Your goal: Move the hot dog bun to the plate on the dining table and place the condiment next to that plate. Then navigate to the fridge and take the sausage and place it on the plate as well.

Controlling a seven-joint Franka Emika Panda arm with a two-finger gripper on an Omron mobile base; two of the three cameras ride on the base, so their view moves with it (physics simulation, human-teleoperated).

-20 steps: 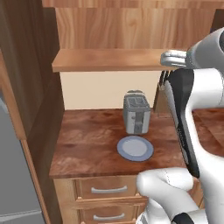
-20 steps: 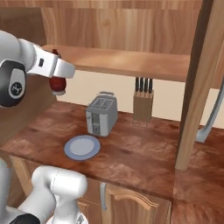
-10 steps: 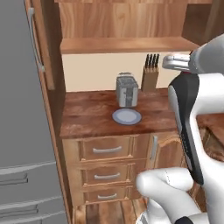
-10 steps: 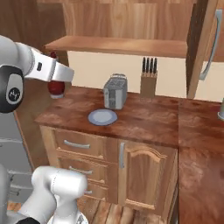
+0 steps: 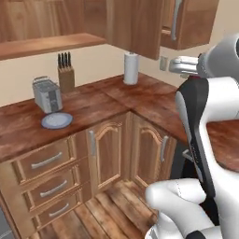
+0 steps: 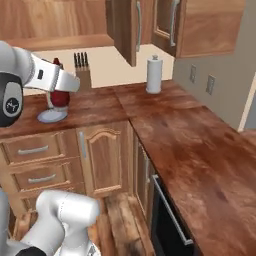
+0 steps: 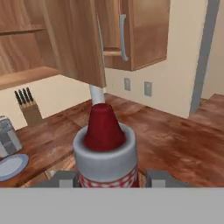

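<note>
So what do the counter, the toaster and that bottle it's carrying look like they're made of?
The counter looks like polished reddish-brown wood, with visible grain and a soft sheen. The toaster seems brushed metal: grey and dully reflective. The bottle is probably plastic, with a smooth matte dark red tip and pale collar, though a render leaves that open.

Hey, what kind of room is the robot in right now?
A home kitchen, rendered in simulation. Wooden counters run around a corner over drawers and cabinets, and on them stand a toaster, a knife block and a paper towel roll. The gripper carries the condiment.
</note>
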